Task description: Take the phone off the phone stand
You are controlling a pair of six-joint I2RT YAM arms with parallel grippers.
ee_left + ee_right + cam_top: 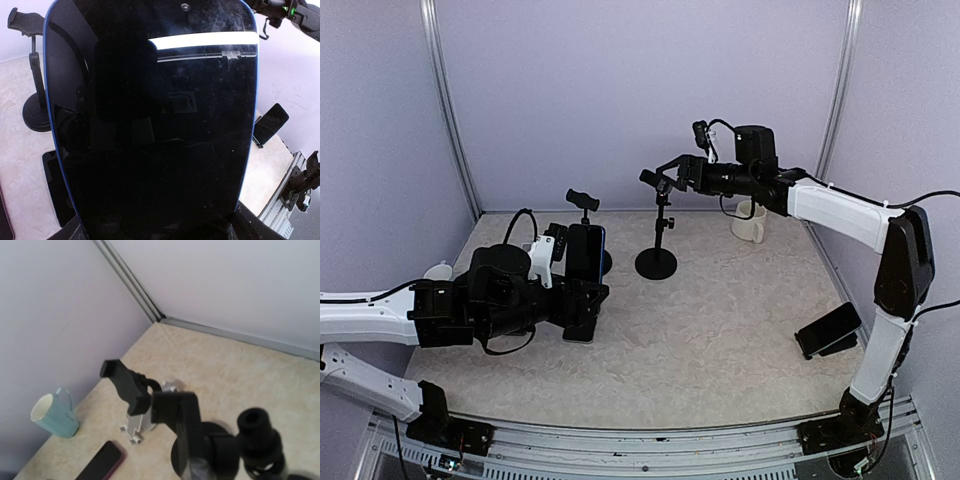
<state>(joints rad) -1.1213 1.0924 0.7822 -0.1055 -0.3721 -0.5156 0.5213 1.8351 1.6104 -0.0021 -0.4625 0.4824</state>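
My left gripper [580,300] is shut on a black phone with a blue edge [586,250] and holds it upright above the table, left of the phone stand and apart from it. The phone fills the left wrist view [150,125]. The phone stand [657,262] has a round black base, a thin pole and a black clamp holder on top. My right gripper [663,182] is at that holder and is open. In the right wrist view the empty holder [175,412] is close and blurred, and my fingers do not show clearly.
A second black clamp stand [583,201] stands at the back left, also in the right wrist view [125,385]. A white mug [750,222] sits at the back right. Another phone leans on a wedge stand [830,330]. A teal mug [52,415] and a red-cased phone [102,462] lie left.
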